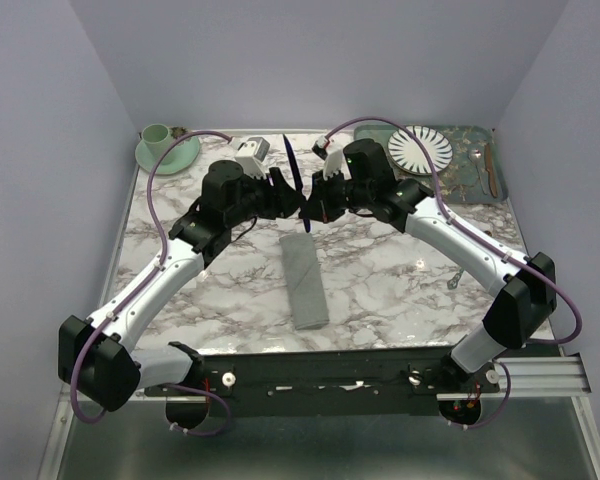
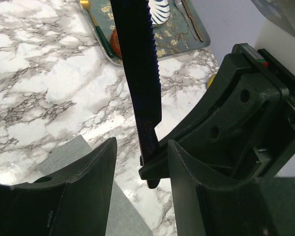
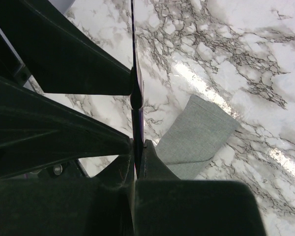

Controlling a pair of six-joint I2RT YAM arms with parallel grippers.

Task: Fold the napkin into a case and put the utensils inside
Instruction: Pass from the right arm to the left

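Grey cloth case [image 1: 305, 280] lies at bench [image 1: 400, 290] centre, long axis running 12 to 6.
At its 12 o'clock end a dark blue serrated knife [image 2: 137, 73] slants in the air, pinched by the right jaws; left jaws spread either side of it.

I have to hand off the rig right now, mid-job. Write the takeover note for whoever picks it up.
Left claw: open, fingers either side of the dark blue knife, not gripping it.
Right claw: shut on the knife's lower end, holding it at a slant above the table.
Case: grey napkin folded narrow, flat mid-table, nothing visible inside.
Done: the folding.
Left: slide the knife into the case, then fetch other cutlery from the tray.
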